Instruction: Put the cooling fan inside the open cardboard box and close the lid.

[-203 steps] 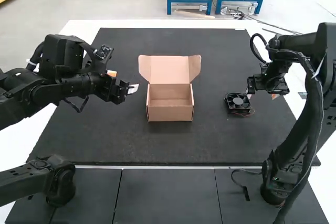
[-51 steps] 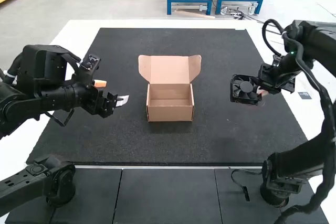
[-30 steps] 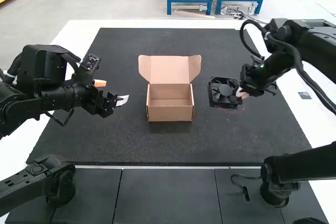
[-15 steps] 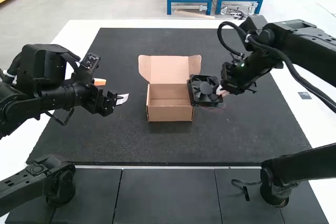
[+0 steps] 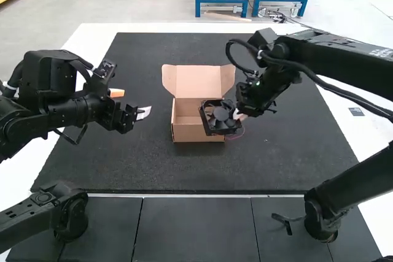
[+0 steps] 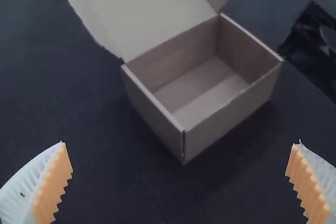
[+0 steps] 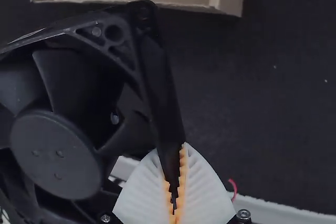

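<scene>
Right pincer (image 5: 241, 113) clamped on cooling fan (image 5: 218, 118) frame edge — fan above cardboard box (image 5: 186, 131) right rim. Left pincer (image 5: 137, 115) — fingers wide apart, empty.

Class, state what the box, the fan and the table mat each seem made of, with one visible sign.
Box: brown cardboard, matte; creased lid folds and raw cut edges.
Fan: probably moulded black plastic, slightly glossy; moulded screw holes in the frame.
Mat: dark and matte, perhaps rubber or foam; finely speckled surface.
</scene>
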